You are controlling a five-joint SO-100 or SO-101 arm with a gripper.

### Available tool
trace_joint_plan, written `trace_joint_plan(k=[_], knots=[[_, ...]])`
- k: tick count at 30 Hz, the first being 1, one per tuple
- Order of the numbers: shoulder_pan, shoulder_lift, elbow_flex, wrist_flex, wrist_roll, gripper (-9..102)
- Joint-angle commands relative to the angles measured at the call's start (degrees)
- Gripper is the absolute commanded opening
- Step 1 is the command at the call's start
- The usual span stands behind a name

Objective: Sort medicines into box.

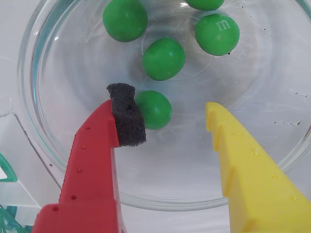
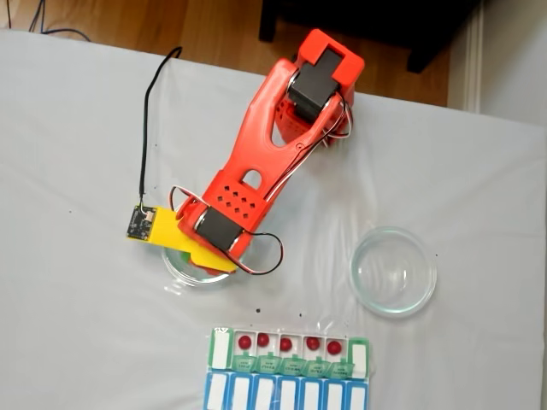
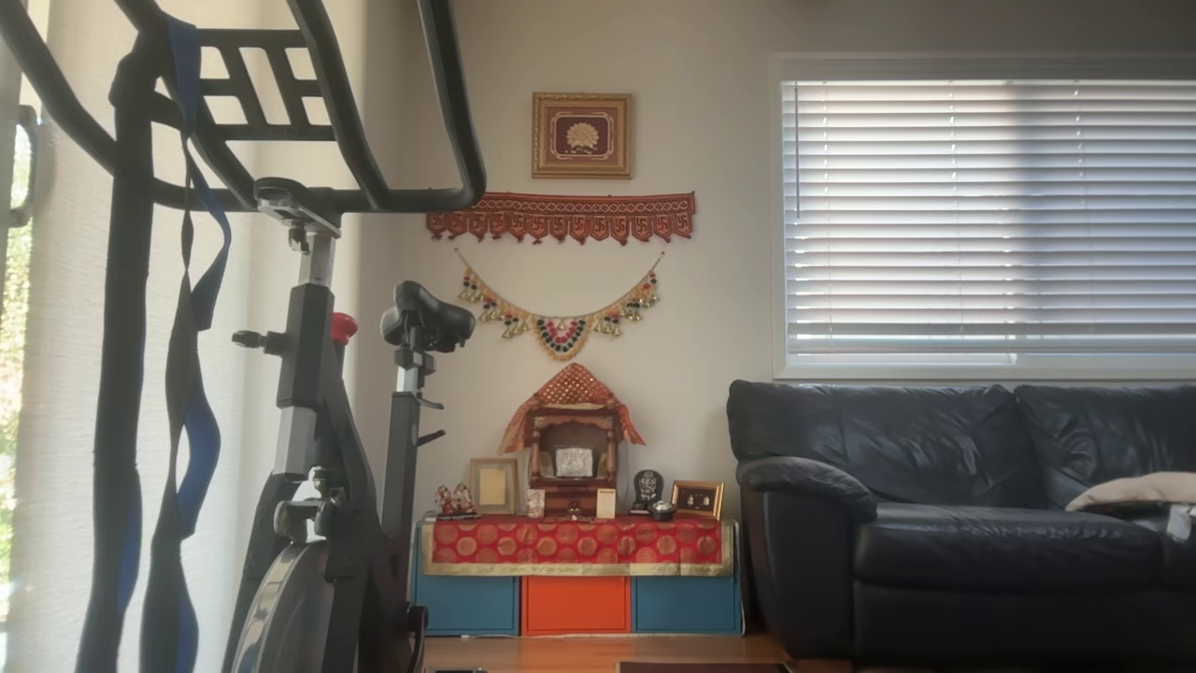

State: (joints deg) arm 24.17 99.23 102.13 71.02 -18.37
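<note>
In the wrist view several green medicines (image 1: 164, 58) lie in a clear glass dish (image 1: 43, 126). My gripper (image 1: 169, 106) hangs open just above the dish floor. Its red finger carries a black foam pad (image 1: 127, 116), and its yellow finger (image 1: 243, 160) is on the right. One green ball (image 1: 158, 110) lies between the fingers, touching the foam pad and well clear of the yellow finger. In the fixed view the orange arm (image 2: 256, 171) reaches down over that dish (image 2: 175, 265). The box (image 2: 295, 366) lies at the bottom edge, with red medicines (image 2: 285, 343) in several open compartments.
A second clear glass dish (image 2: 393, 272) with nothing in it sits to the right of the arm on the white tablecloth. The arm's base (image 2: 320, 68) stands at the table's far edge. The other view shows a living room with an exercise bike (image 3: 318, 421) and a sofa (image 3: 962, 505).
</note>
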Motion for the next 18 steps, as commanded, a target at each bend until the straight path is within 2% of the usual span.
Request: trace_joint_plan(k=[1, 18], knots=[[0.2, 1.0, -1.1, -0.8, -0.1, 25], [-0.2, 2.4, 2.0, -1.3, -0.8, 25]])
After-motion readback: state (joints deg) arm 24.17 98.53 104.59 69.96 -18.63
